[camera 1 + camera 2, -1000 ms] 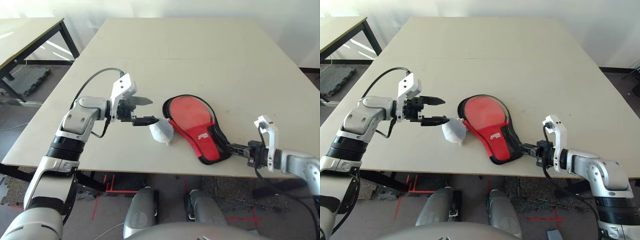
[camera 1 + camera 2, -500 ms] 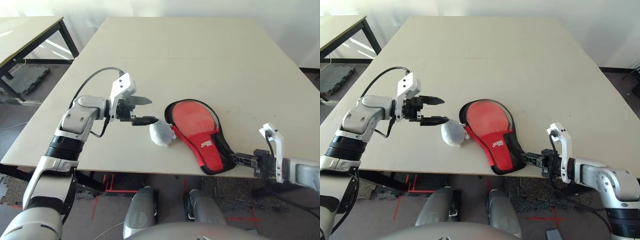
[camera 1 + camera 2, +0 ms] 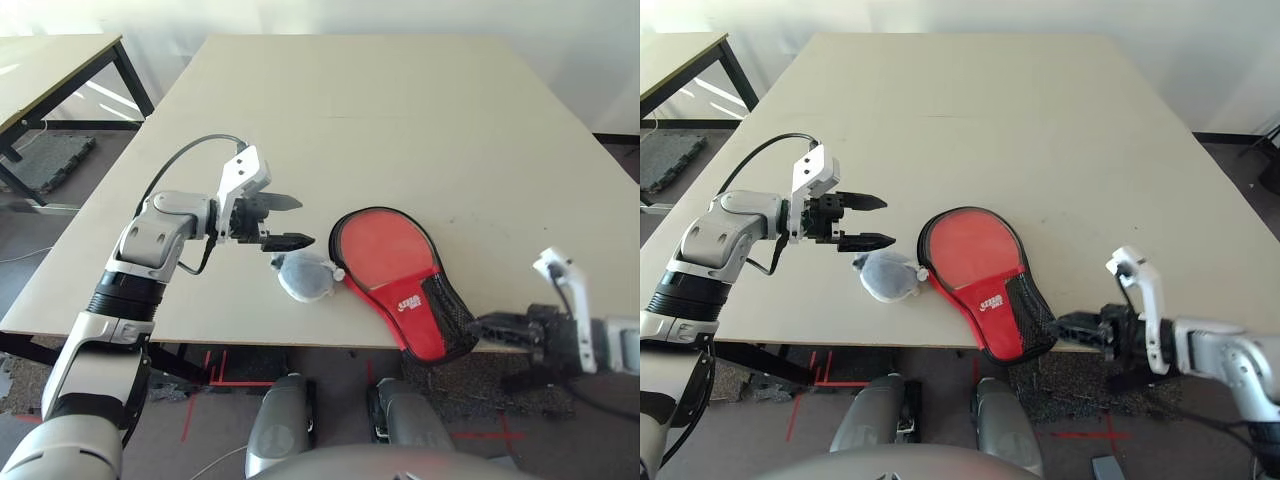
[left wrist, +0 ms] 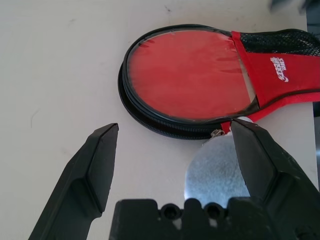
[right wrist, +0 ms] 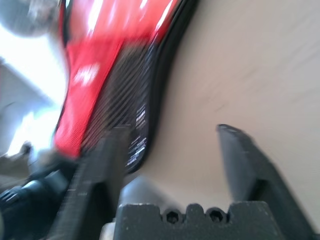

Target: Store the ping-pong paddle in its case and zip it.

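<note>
The case (image 3: 390, 255) lies red side up near the table's front edge, white logo and black mesh pocket toward its narrow end, which hangs over the edge. Its zipper pull (image 4: 217, 132) sits by the round end. The ping-pong paddle is hidden; I cannot tell whether it is inside. My left gripper (image 3: 305, 222) hovers open just left of the case's round end, nothing between its fingers (image 4: 100, 160). My right gripper (image 3: 478, 325) is open over the table near the front edge, right beside the narrow end.
A whitish-grey cloth bundle (image 3: 305, 278) rests against the case's round end, below my left gripper. The table (image 3: 380, 110) stretches bare behind them. A second table (image 3: 60, 60) stands at the far left, with floor beyond the front edge.
My right gripper dragged the case's narrow end toward the front edge, then opened, let go and drew back a little. The cloth bundle shifted left. The left arm held still.
</note>
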Controlling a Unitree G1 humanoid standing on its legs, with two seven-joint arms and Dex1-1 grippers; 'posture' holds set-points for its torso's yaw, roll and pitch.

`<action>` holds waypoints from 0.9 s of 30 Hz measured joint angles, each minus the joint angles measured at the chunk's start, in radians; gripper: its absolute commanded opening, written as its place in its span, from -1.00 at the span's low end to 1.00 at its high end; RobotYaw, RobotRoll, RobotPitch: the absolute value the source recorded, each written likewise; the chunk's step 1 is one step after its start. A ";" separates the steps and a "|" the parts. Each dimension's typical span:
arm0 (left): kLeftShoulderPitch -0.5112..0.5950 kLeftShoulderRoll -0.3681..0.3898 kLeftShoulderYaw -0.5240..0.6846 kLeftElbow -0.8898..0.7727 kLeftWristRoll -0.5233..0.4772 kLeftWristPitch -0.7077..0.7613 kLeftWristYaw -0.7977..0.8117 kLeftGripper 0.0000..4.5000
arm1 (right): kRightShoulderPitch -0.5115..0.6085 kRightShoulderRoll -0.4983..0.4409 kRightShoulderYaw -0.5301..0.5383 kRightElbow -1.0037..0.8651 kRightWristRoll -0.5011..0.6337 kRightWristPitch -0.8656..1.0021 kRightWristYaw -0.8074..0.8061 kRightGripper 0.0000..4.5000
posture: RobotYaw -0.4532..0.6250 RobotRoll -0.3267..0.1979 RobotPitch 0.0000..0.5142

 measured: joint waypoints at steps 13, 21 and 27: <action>0.035 0.043 0.038 -0.048 -0.026 0.025 -0.013 1.00 | -0.371 0.185 0.253 0.107 -0.183 -0.288 0.042 0.99 | -0.01 0.25 -0.80; 0.064 0.083 0.074 -0.099 -0.062 0.078 -0.015 1.00 | -0.532 0.256 0.429 0.314 -0.326 -0.381 0.119 0.99 | 0.02 0.25 -0.79; 0.107 0.122 0.104 -0.158 -0.090 0.110 -0.008 1.00 | -0.577 0.266 0.494 0.435 -0.424 -0.472 0.187 0.99 | 0.08 0.25 -0.78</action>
